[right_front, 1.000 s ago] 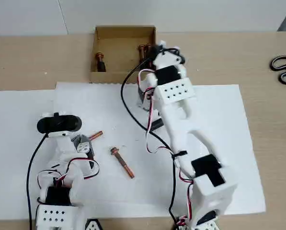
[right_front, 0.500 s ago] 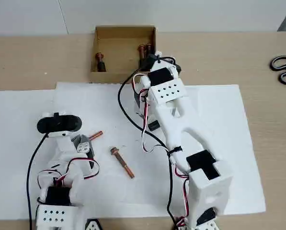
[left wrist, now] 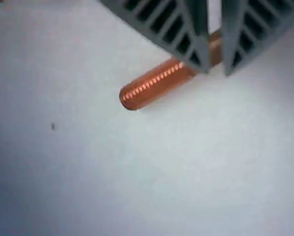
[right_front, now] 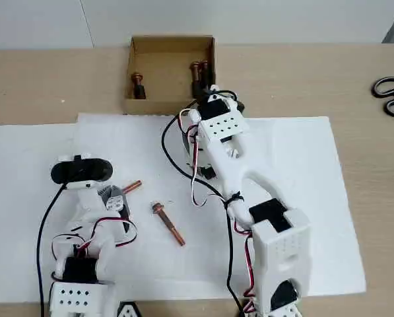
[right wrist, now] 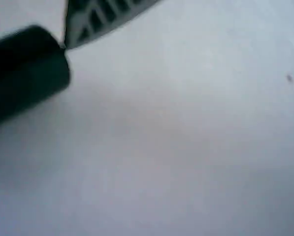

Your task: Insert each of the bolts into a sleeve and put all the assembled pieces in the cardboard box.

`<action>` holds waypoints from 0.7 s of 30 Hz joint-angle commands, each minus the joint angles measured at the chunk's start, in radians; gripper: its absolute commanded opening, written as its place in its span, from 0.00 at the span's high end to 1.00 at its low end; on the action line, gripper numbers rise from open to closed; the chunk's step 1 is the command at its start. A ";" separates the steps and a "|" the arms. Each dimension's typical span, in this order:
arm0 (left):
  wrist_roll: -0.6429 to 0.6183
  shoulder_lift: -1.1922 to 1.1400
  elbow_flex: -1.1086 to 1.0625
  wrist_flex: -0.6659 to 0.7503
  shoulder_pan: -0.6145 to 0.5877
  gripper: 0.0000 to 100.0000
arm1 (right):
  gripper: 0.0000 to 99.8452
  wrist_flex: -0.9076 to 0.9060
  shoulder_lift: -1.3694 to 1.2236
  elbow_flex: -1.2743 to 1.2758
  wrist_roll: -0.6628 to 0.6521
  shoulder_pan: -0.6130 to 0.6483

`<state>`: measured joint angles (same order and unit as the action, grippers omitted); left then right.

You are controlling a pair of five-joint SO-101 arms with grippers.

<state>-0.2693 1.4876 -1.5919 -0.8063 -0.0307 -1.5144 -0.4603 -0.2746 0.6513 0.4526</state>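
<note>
Left wrist view puts my left gripper right over a copper bolt, threaded end poking clear, I judge so a sleeve can slide on; whether it grips I cannot tell. My right gripper sits against the black sleeve, grip equally unclear. A second bolt lies on the paper; the cardboard box holds seemingly finished pieces

Surface: light wooden table | On it: large white paper sheet; open brown cardboard box; black-handled scissors
</note>
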 commanded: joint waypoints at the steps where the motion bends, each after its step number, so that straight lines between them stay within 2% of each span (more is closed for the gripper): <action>1: -0.005 0.008 0.008 -0.003 0.003 0.99 | 0.74 0.056 0.002 -0.012 0.000 -0.002; 21: -0.005 0.008 0.008 -0.003 0.003 0.99 | 0.75 0.070 -0.074 -0.029 0.005 -0.002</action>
<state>-0.2693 1.4876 -1.5919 -0.8063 -0.0307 -1.4500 -0.5309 -0.2762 0.6513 0.4511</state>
